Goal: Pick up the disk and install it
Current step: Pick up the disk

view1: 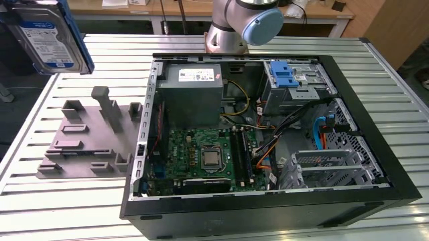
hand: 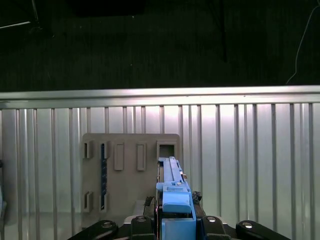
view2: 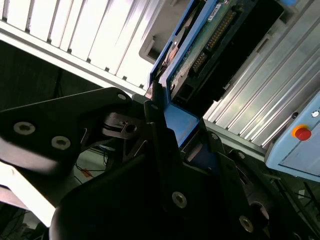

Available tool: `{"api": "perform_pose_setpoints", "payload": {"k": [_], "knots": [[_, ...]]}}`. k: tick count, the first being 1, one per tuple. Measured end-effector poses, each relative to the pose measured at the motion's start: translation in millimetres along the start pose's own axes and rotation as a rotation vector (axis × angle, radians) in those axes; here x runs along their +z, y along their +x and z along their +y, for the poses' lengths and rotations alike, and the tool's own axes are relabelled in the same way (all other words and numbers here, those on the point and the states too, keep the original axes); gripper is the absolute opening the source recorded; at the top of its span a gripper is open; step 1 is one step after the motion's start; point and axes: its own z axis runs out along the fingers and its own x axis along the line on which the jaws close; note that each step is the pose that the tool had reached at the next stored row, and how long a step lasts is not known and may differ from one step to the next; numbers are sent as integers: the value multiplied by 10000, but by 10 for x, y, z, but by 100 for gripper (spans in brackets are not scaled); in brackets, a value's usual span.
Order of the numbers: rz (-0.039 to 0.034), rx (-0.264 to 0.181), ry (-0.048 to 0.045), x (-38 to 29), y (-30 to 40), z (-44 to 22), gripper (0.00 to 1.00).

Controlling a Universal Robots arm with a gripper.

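Observation:
The disk (view1: 50, 35) hangs in the air at the exterior view's far left, above the table edge and well apart from the open computer case (view1: 375, 165). Its blue-and-white label faces the camera and a blue plastic frame runs round its edges. In the first wrist view the disk (hand: 172, 187) stands edge-on over the slatted table. My gripper (hand: 175, 222) is shut on the disk. In the second wrist view the gripper (view2: 185, 132) clamps the blue frame, with the disk (view2: 215, 40) and its circuit-board side reaching beyond the black fingers (view2: 156, 120).
A grey fixture (view1: 87, 135) with upright pegs and slots lies on the table left of the case; it also lies below the disk as the fixture (hand: 130, 170). Inside the case a drive cage with a blue latch (view1: 285, 75) sits at the back right. The arm's base (view1: 241, 22) stands behind the case.

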Motion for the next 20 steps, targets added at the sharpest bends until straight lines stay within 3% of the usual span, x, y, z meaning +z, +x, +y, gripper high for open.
{"api": "perform_pose_setpoints", "payload": {"k": [7,20], "knots": [[0,0,14,-56,1,0,36],[-5,2,146,-152,3,2,36]]}}
